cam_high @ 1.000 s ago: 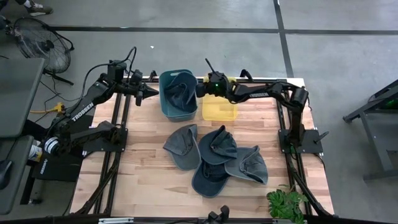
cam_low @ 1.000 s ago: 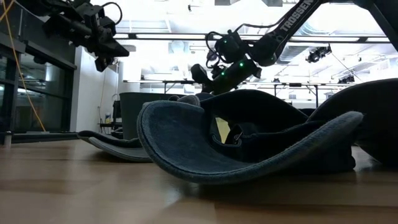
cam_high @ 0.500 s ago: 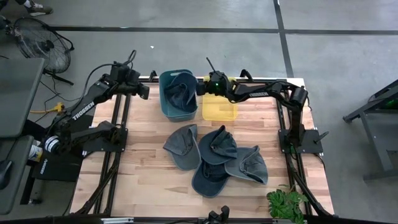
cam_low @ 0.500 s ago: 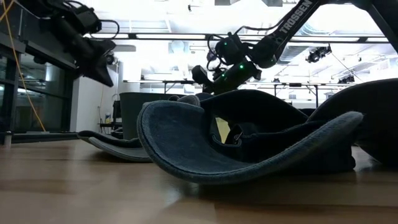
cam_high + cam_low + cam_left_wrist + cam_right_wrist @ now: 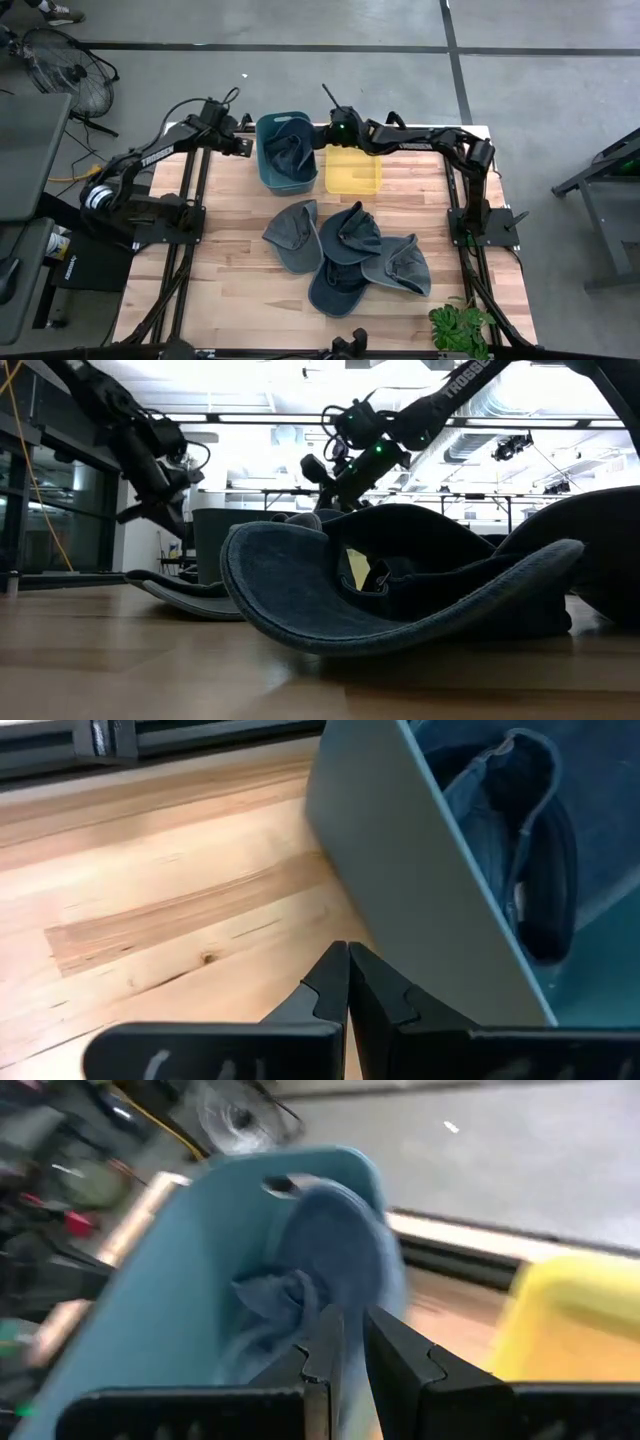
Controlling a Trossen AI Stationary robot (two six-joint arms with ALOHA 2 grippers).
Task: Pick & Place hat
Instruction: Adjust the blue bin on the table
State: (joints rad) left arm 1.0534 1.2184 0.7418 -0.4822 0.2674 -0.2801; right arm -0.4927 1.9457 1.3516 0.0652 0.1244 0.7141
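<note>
A blue bin [image 5: 285,150] at the table's far edge holds a dark blue hat [image 5: 290,148], which also shows in the left wrist view [image 5: 520,850] and the right wrist view [image 5: 330,1250]. Several more dark hats [image 5: 345,250] lie in a heap on the table's middle. My left gripper [image 5: 240,146] is shut and empty, just left of the bin's outer wall [image 5: 420,890]. My right gripper [image 5: 318,138] hovers over the bin's right rim, its fingers a narrow gap apart with nothing between them [image 5: 352,1330].
A yellow bin [image 5: 352,172] stands right of the blue bin, under the right arm. A potted plant [image 5: 460,325] stands at the table's near right corner. Bare wood [image 5: 225,270] lies left of the hat heap. In the low view a hat [image 5: 400,590] fills the foreground.
My left gripper has swung toward the table's right, down beside the blue bin's left wall, tipping its fingers downward. My right gripper has barely moved, still over the bin's right rim. The hats have stayed put.
</note>
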